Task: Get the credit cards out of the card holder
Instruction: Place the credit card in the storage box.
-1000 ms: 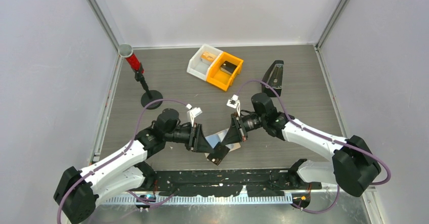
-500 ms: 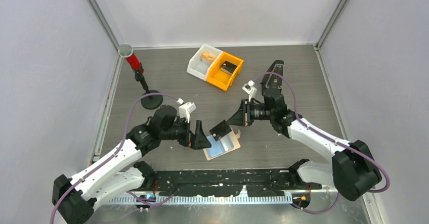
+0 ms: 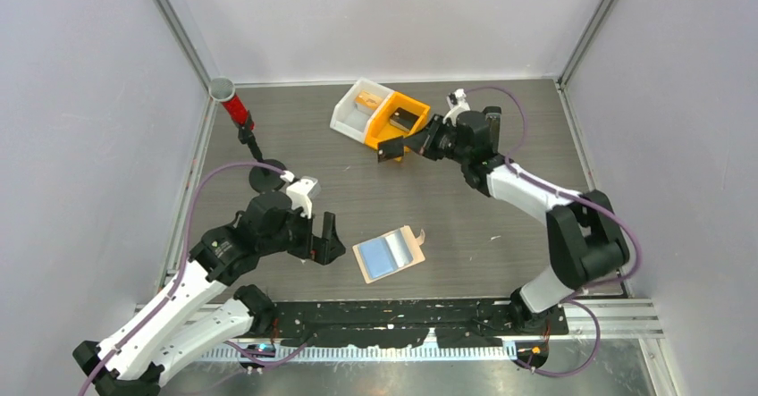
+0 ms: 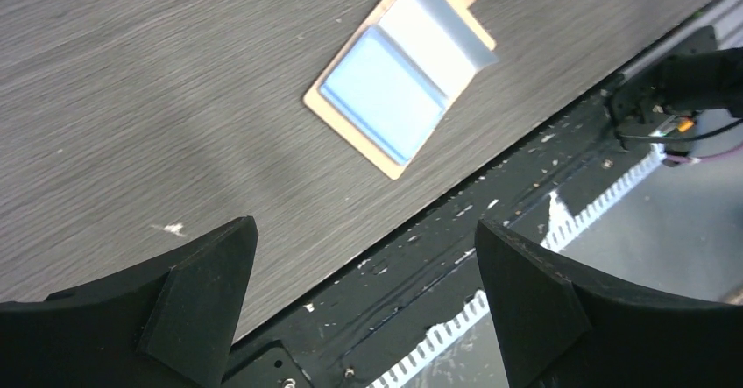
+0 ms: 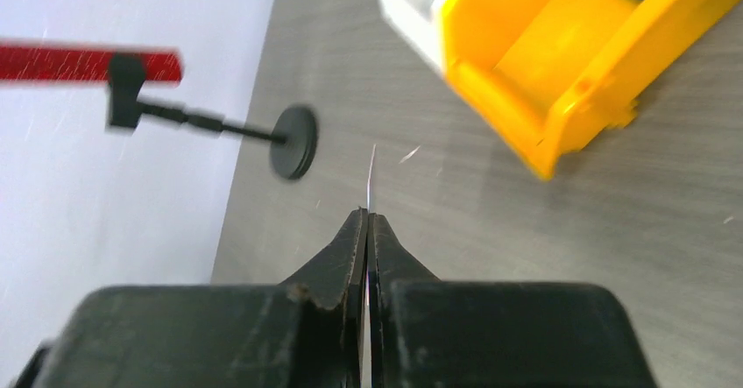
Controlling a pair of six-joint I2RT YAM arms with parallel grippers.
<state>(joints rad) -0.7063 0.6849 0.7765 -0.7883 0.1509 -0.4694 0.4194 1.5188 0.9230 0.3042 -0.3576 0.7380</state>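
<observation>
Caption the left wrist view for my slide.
Open left gripper beside the tan card holder, a light blue card and a silvery card showing in it.

Left tool [image 4: 364,230] gapes wide, held low; right arm [image 3: 527,192] reaches far, right tool [image 5: 367,217] pinching a thin card [image 5: 371,176].

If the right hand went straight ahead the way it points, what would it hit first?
The right hand, shut on a card, would likely meet bare table beside the stand's base; depth unclear. The orange bin sits aside.
</observation>
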